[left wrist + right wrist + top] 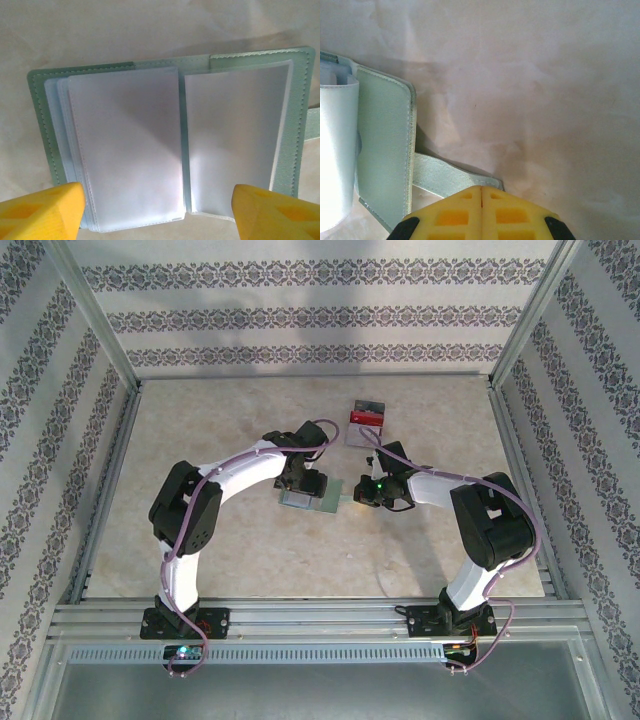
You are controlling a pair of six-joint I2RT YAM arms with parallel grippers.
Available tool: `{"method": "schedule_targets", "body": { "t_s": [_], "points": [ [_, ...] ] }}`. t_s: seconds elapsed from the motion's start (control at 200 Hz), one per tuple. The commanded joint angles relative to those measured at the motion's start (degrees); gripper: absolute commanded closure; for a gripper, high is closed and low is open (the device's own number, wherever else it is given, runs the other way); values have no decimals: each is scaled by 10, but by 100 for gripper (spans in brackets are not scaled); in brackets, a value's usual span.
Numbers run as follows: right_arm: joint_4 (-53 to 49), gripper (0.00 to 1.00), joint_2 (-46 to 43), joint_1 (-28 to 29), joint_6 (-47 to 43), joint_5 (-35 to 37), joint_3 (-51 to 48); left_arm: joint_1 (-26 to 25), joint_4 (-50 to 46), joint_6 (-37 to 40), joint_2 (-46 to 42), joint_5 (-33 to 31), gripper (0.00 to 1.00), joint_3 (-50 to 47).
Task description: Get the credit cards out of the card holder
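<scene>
Steadiness counts: with your right end effector shut, lower your open left end effector squarely onto the mint-green leather bifold card holder's frosted sleeves.

The card holder lies open mid-tabletop, left gripper over it, right gripper at its right edge; a card stack sits farther back.
</scene>
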Motion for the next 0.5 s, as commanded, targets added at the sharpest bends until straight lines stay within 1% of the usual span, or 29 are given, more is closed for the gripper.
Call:
{"method": "schedule_targets", "body": {
  "t_s": [0.0,0.26,0.495],
  "points": [
    [-77,100,35,0,-10,57,-22,3,7,5,13,8,22,1],
    [-77,100,33,0,-9,58,-23,3,20,-1,23,20,20,-7],
    [-76,100,33,1,-8,57,-23,3,30,-3,34,51,20,-11]
  ]
}}
